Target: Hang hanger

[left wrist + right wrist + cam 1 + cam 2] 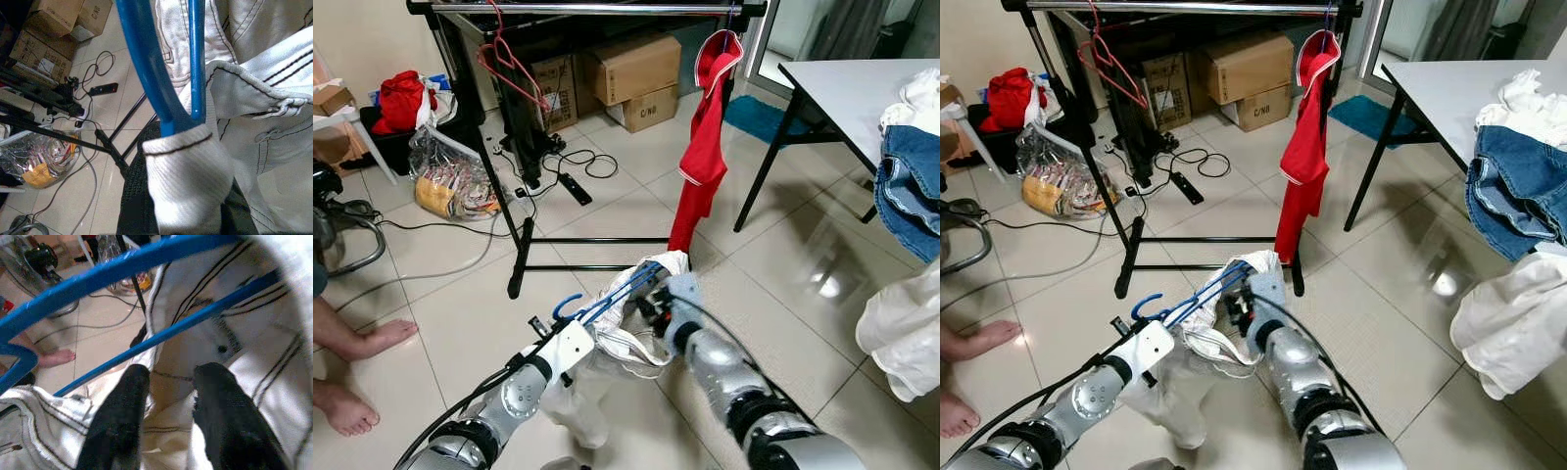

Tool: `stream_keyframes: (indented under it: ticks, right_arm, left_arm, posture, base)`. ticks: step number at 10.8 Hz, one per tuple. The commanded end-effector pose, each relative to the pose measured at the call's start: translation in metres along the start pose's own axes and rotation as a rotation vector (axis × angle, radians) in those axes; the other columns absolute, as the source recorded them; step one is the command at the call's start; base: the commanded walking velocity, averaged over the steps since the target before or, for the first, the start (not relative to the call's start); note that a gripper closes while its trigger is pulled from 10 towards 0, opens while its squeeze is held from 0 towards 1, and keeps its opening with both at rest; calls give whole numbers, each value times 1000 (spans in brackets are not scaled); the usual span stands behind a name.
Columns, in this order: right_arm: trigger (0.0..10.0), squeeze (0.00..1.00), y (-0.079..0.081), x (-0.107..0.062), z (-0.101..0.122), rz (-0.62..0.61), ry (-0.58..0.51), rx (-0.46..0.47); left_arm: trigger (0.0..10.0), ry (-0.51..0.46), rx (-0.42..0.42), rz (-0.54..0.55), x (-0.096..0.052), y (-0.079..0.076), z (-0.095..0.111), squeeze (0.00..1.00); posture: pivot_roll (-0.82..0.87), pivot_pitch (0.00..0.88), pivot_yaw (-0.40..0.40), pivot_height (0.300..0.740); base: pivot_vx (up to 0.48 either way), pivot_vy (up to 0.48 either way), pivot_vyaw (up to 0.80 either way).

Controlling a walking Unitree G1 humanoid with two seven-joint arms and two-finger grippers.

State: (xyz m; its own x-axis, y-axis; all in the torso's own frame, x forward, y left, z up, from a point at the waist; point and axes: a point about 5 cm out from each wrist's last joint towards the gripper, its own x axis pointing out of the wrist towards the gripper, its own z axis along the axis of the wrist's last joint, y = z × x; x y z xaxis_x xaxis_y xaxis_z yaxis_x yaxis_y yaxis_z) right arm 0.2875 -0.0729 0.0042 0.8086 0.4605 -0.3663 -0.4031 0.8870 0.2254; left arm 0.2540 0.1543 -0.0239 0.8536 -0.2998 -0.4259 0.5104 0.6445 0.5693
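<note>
A blue hanger (pixel 607 299) carrying a white garment (pixel 631 333) is held low in front of the robot, above the tiled floor (pixel 607 211) and just short of the foot of a black clothes rack (pixel 524 250). The hanger's hook (pixel 566 304) is seen curling out on the left side, and its blue bars (pixel 168 73) run across the pale, dark-stitched cloth. The left gripper (pixel 592 323) is met at the hook end, wrapped in the garment; whether its fingers are parted or closed cannot be told, as cloth is draped over them in the left wrist view. The right gripper (pixel 171 382) is pressed into the garment just below a blue bar (pixel 195 318), its two black fingers (pixel 120 416) standing slightly apart with cloth between them; a firm grasp cannot be confirmed. On the rack's top rail (pixel 597 8) a red garment (pixel 705 137) is hung at the right and an empty pink hanger (pixel 509 59) at the left. Cardboard boxes (pixel 631 73) are stacked behind the rack, with cables (pixel 563 166) and a plastic bag (pixel 455 181) on the floor at its left. A table (pixel 852 88) bearing denim (pixel 911 186) stands at the right. A person's bare feet (pixel 357 372) are seen at the left edge.
</note>
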Motion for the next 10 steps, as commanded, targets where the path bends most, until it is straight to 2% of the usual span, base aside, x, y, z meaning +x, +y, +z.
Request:
stream_keyframes:
  ticks: [1,2,3,5,6,8,10]
  right_arm:
    - [10000,922,-4,-4,-3,-4,-11,16]
    - [10000,882,-9,-10,-8,12,-12,16]
    - [10000,784,-10,-18,-16,81,6,17]
    - [10000,796,-15,-26,-25,119,48,6]
    - [10000,796,-19,-28,-26,96,52,-2]
    - [10000,800,-32,-26,-19,-40,48,12]
    - [10000,796,-36,-24,-15,-93,45,2]
  left_arm:
    - [10000,-40,-1,33,3,7,7,0]
    - [10000,-36,-7,36,3,6,6,0]
    - [10000,-35,-9,35,3,5,7,0]
    - [10000,-38,-14,32,4,3,9,0]
    - [10000,-41,-14,30,5,2,10,0]
    - [10000,-44,-13,29,6,2,11,0]
    - [10000,-43,-12,33,5,5,10,0]
  posture:
    - [32,3,53,740]
    - [29,5,50,740]
    - [20,11,45,740]
    - [9,15,42,740]
    - [6,17,42,740]
    - [7,17,43,740]
    - [14,14,44,740]
  base:
    - [0,0,0]
    - [0,0,0]
    - [0,0,0]
    - [0,0,0]
    - [0,0,0]
    - [0,0,0]
    - [0,0,0]
